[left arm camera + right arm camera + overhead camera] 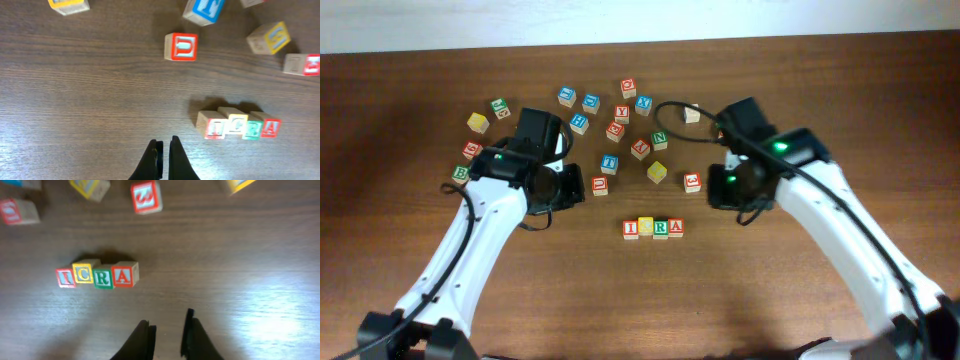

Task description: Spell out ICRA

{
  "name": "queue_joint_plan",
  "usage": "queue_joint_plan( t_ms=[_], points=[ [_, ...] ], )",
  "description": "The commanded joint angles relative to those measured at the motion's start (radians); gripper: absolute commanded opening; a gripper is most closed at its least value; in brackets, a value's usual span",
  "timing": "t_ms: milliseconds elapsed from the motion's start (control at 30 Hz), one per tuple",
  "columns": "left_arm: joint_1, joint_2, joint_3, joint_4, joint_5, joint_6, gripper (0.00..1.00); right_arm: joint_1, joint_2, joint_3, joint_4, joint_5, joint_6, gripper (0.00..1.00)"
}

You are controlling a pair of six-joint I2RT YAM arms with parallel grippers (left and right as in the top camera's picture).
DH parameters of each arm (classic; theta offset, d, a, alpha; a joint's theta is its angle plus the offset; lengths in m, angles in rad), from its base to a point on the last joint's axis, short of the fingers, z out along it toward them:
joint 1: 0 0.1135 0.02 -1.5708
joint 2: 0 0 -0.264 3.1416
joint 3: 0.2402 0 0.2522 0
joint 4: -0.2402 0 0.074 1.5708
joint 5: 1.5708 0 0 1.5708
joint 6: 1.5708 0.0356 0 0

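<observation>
dark brown wood grain across the table. just ahead of the black right gripper: red i block, yellow c block, green r block, red a block, pale wood on the sides. beyond the black left gripper, a red-faced u block.

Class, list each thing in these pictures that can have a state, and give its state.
Left gripper: jaws shut, empty.
Right gripper: jaws open, empty.
Four-block row: touching side by side, reads ICRA.
Other blocks: scattered loose, apart from the row.
</observation>
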Motion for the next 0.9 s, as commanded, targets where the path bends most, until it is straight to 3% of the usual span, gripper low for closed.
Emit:
queue_joint_plan(
  t_ms=[0,33,67,100,133,267,867],
  points=[
    [0.003,-0.026,0.013,-0.005,-0.018,0.009,0.18,-0.114,-0.098,0.018,-0.027,0.022,-0.025,0.45],
    [0.003,-0.026,0.013,-0.005,-0.018,0.009,0.68,-0.166,-0.121,0.018,-0.048,0.021,-0.024,0.66],
    [0.003,-0.026,0.013,-0.004,-0.018,0.009,0.80,-0.220,-0.132,0.018,-0.070,0.022,-0.024,0.86],
    [0.003,-0.026,0.013,-0.003,-0.018,0.009,0.89,-0.256,-0.134,0.018,-0.085,0.021,-0.024,0.98],
    [0.003,-0.026,0.013,-0.001,-0.018,0.009,0.98,-0.300,-0.134,0.018,-0.109,0.021,-0.024,0.99],
    [0.003,-0.026,0.013,0.021,-0.018,0.009,0.99,-0.379,-0.134,0.018,-0.130,0.021,-0.024,0.98],
    [0.003,-0.026,0.013,-0.027,-0.018,0.009,0.99,-0.379,-0.134,0.018,-0.130,0.021,-0.023,0.98]
  ],
)
